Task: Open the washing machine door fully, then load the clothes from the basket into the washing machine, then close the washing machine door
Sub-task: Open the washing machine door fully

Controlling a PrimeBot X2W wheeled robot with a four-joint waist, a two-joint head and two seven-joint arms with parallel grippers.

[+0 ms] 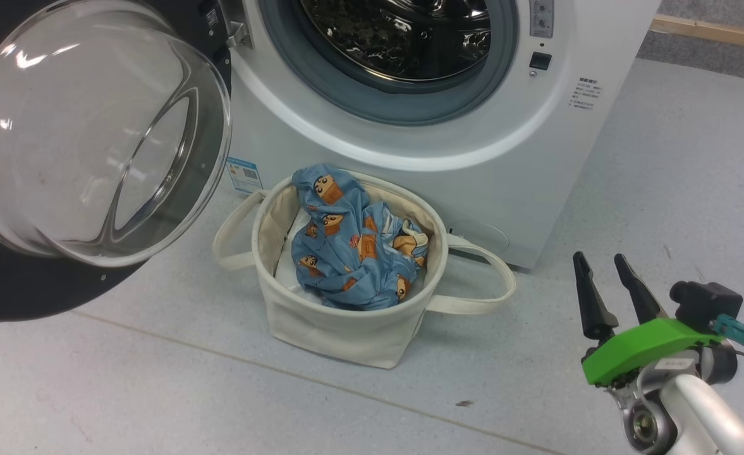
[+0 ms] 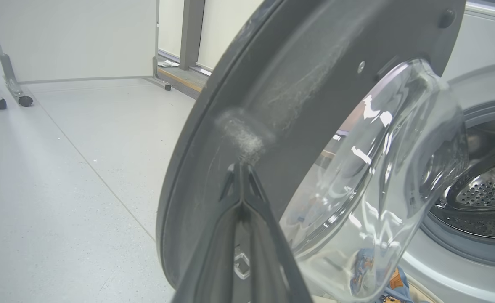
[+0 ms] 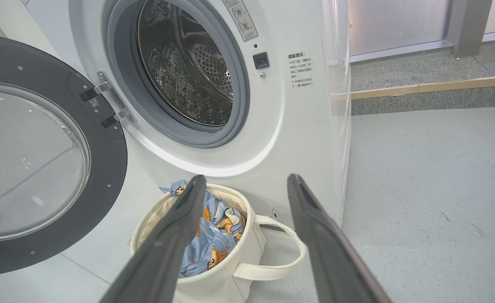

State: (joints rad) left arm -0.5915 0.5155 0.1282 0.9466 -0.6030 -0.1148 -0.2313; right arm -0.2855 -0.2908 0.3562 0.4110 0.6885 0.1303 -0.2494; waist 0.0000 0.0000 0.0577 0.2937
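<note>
Left gripper (image 2: 241, 168) pinched shut, empty, tips at washing machine door (image 1: 93, 139) inner rim, probably touching (hard to tell), likely to push it wider. Right gripper (image 1: 599, 260) spread wide, empty, staged near basket (image 1: 321, 322); clothes (image 1: 353, 246) inside.

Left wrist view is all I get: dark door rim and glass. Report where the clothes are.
Observer: The clothes lie heaped in the basket on the floor, directly in front of the washing machine.
Operator: Give me the right arm.
Observer: The right gripper hovers open and empty, to the right of the basket.
Operator: Describe the basket's handles.
Observer: Both strap handles droop outward, one on each side of the basket.
</note>
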